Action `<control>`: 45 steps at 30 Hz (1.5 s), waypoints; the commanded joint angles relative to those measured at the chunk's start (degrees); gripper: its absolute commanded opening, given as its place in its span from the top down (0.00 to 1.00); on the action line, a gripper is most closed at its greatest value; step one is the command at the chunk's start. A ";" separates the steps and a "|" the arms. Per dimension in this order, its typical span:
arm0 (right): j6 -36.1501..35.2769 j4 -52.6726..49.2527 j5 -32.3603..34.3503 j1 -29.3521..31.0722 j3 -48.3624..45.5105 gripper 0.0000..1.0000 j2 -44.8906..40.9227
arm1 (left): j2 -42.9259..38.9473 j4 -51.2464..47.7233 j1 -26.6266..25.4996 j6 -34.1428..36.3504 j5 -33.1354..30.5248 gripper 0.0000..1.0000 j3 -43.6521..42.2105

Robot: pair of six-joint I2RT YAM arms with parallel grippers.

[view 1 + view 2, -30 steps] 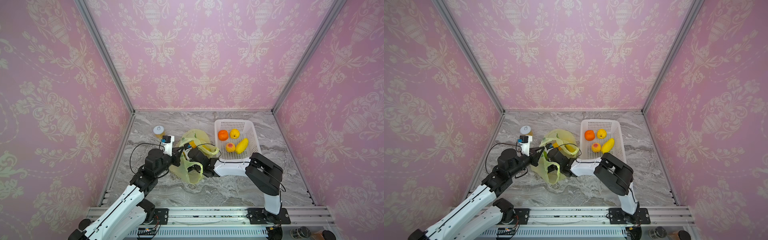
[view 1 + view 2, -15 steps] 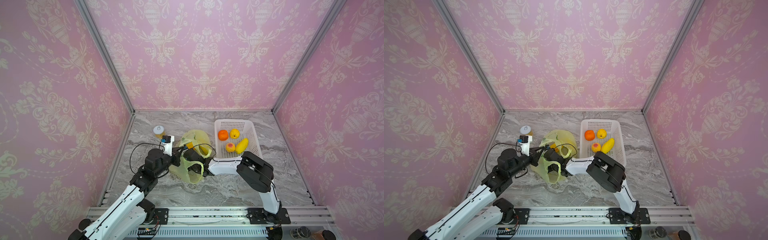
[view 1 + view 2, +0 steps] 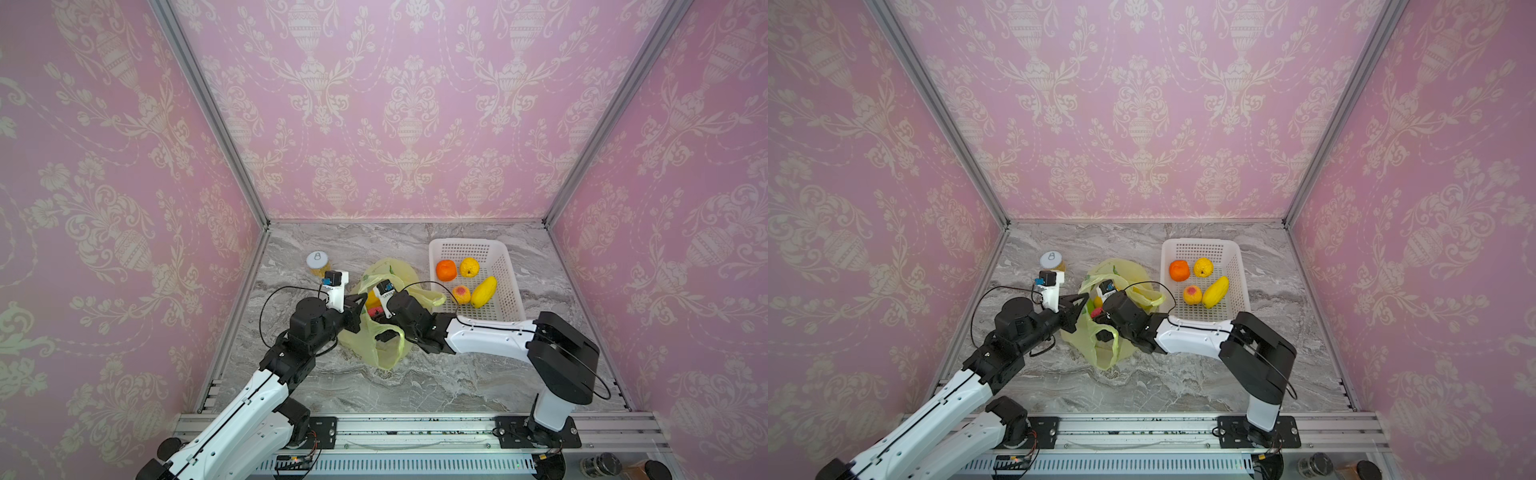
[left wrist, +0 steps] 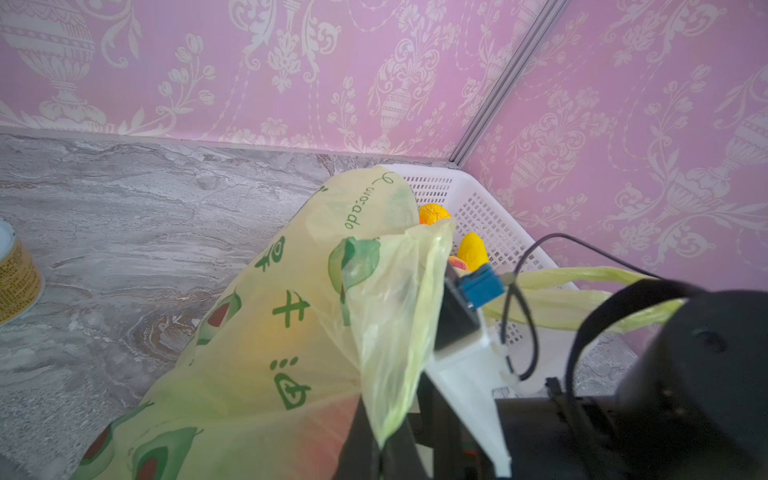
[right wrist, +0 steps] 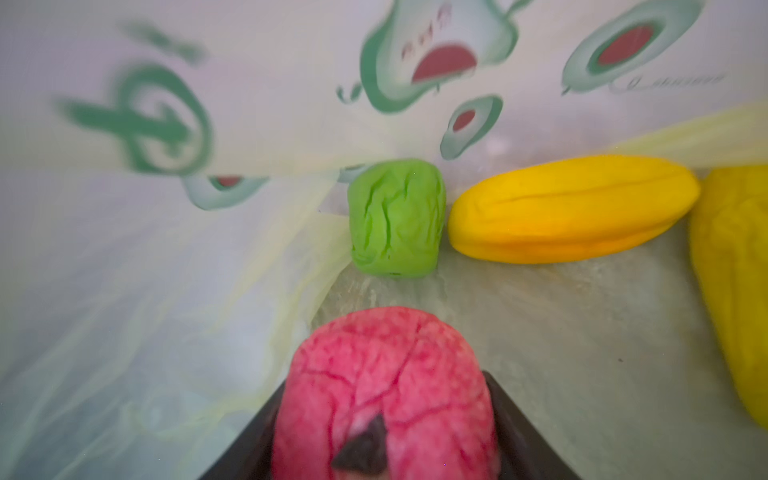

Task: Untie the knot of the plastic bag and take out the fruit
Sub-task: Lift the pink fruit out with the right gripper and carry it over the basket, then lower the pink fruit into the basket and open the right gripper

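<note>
The plastic bag (image 3: 386,347) lies near the middle of the counter (image 3: 415,386), beside the white basket (image 3: 505,266) that stands toward the right edge. I see no knot, and a loose handle (image 3: 430,297) trails toward the basket.

The left gripper (image 3: 358,302) is clenched on the bag's rim and holds the mouth up. The right gripper (image 5: 382,428) is inside the bag with the red fruit (image 5: 386,365) between its jaws. Whether they grip it firmly I cannot tell.

The likeliest trouble is the thin film. A bag loop (image 3: 390,332) drapes over that gripper and may snag on the way out. That would drag the bag and roll the green fruit (image 5: 395,218) and the long yellow fruit (image 5: 573,208) away. A weak hold would drop the soft-looking red fruit. If the left pinch slips, the mouth would collapse.
</note>
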 commanded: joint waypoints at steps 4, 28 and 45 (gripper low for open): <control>-6.33 -6.06 10.83 -0.44 -6.52 0.55 -19.38 | 0.10 -0.06 -0.35 0.45 -0.81 0.98 0.19; -3.06 -13.55 9.39 -36.49 -15.91 0.75 -24.76 | 0.08 -0.18 -0.35 0.00 -0.53 0.98 0.28; -4.50 -2.50 2.57 -47.77 -8.46 0.72 -3.79 | 0.30 -0.01 -0.35 0.27 -0.81 0.98 0.19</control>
